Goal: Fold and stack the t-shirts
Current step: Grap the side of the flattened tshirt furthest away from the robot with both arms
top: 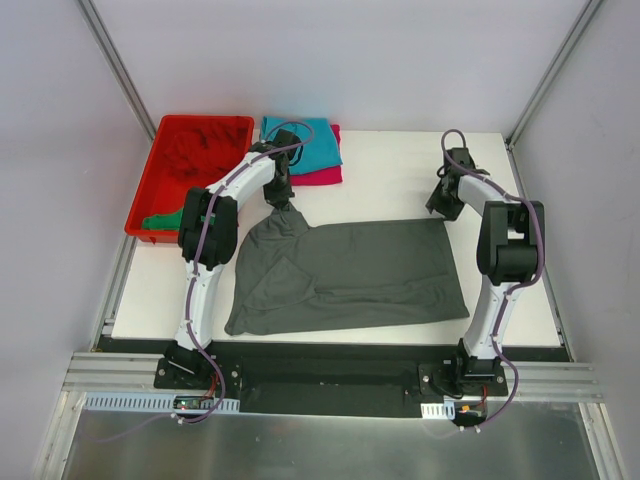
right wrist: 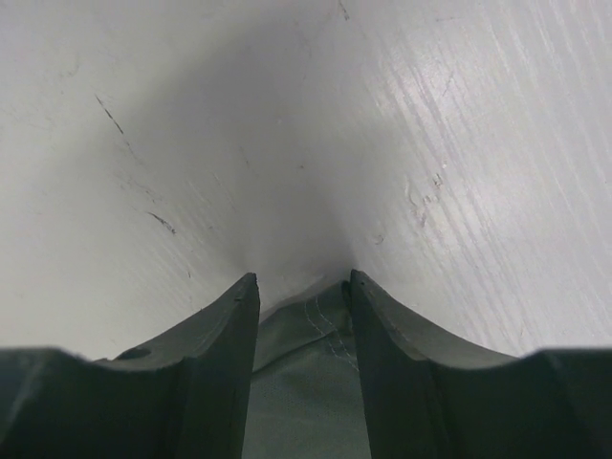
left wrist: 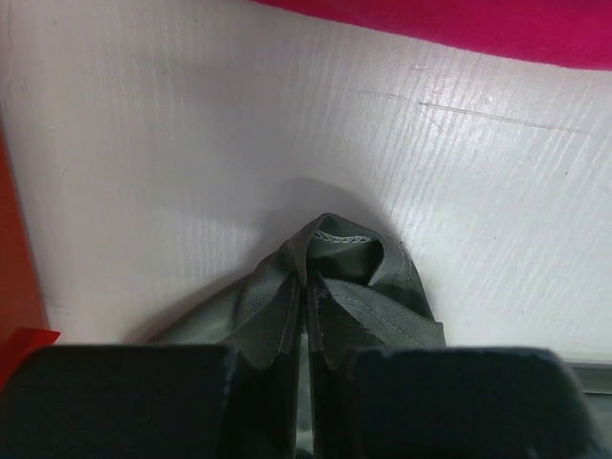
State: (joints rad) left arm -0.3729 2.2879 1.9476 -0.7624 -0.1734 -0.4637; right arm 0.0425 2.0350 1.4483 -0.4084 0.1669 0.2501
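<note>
Left gripper [top: 283,207] is clamped hard on a bunched fold of the dark grey t-shirt [top: 350,270]. Left wrist view: cloth squeezed between the two fingers [left wrist: 134,402], no gap left, a stitched hem poking out ahead of them. Pinched part is raised off the table [top: 400,160]. Cloth comes to a peak at its far left corner and slopes down from there.

Right gripper [top: 441,207] is partly open, at the shirt's far right corner. Right wrist view: fingers [right wrist: 191,373] stand apart, tips low over the table surface, a stitched corner of grey cloth lying in the gap between them. Cloth not clamped; cannot tell whether either finger touches it.

Rest of the dark grey t-shirt lies spread across the middle of the table, long side running left to right. Left portion is rumpled and partly under the left arm; right portion is flatter.

Teal t-shirt [top: 303,143] is folded and sits on top of the folded magenta t-shirt [top: 325,176]. The pair is at the far edge of the table, just right of the red bin [top: 205,120]. Magenta shows as a strip along the top of the left wrist view, apart from the pinched cloth.

Red bin sits at the far left of the table. Red t-shirt [top: 200,150] is crumpled inside it, green t-shirt [top: 163,218] at the bin's near end. Bin wall shows at the left edge of the left wrist view.
</note>
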